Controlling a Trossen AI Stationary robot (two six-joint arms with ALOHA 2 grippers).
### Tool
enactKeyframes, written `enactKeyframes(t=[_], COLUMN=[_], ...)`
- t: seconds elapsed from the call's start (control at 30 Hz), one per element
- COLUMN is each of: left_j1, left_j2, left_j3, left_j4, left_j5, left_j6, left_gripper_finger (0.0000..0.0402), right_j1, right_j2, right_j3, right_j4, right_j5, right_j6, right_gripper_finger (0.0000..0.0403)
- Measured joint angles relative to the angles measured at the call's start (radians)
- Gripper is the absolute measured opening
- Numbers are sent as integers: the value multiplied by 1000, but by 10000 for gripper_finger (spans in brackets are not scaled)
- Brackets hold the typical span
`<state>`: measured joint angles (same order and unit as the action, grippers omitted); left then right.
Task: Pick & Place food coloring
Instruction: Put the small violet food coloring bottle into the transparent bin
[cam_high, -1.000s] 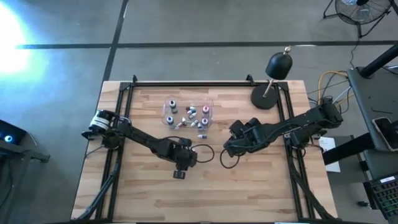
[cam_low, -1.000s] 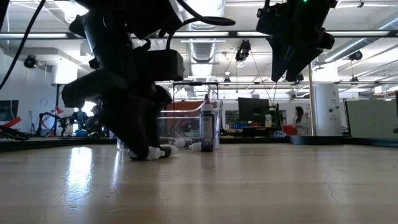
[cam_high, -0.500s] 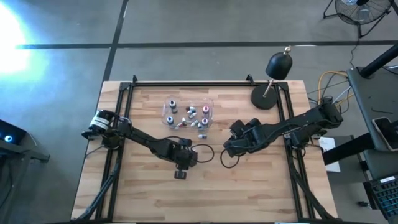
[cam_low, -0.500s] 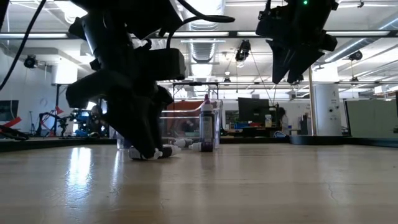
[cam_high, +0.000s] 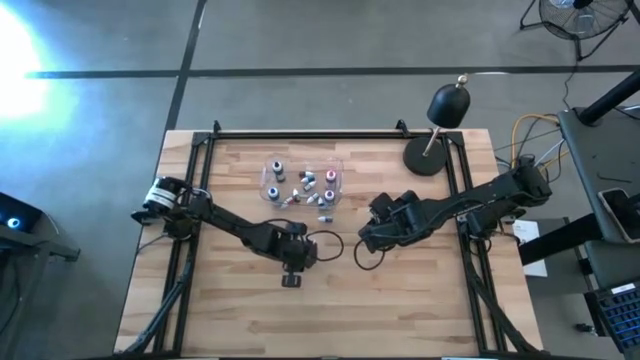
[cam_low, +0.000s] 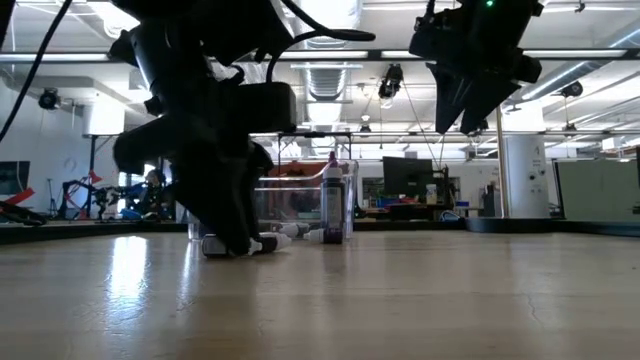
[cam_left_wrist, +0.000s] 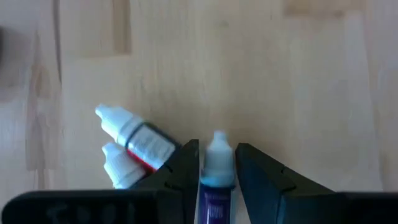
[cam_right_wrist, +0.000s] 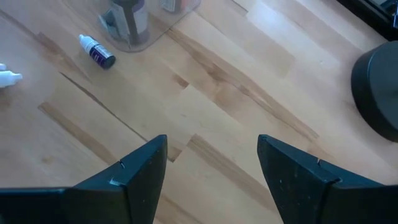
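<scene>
Wood table (cam_high: 400, 310): left tool (cam_left_wrist: 217, 167) clamps one bottle (cam_left_wrist: 217, 163).

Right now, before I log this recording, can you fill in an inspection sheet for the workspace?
Surface: wooden table, black frame rails.
Job's things: food coloring bottles clustered in and beside a clear tray; one purple bottle lying between the left fingers, two more beside it.
Clutter: black lamp at the far right corner.
Grippers: left gripper down at the table, closed around the purple bottle; right gripper open, raised.
Cables: black loops between the arms.
Surroundings: workshop, fan, concrete floor.
</scene>
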<state>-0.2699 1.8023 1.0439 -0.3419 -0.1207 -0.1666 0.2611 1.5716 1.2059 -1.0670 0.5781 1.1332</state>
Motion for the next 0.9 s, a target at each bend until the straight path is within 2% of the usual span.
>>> enactKeyframes(t=[0.23, 0.4, 0.67, 0.8, 0.9], left_j1=[0, 0, -2, -2, -2], left_j2=[-56, -87, -84, -84, -83], left_j3=[50, 49, 49, 45, 29], left_j4=[-47, -91, -105, -110, -96], left_j5=[-7, 1, -9, -8, 2], left_j6=[-124, -123, -202, -109, -46], left_gripper_finger=[70, 56, 78, 100, 106], right_j1=[0, 0, 0, -9, -14], right_j2=[-41, -98, -124, -98, -86], right_j3=[12, 12, 4, 1, 1], right_j4=[4, 2, 3, 9, 11], right_j5=[25, 52, 62, 73, 53], right_j6=[13, -9, -34, -30, 31], right_gripper_finger=[235, 225, 226, 224, 224])
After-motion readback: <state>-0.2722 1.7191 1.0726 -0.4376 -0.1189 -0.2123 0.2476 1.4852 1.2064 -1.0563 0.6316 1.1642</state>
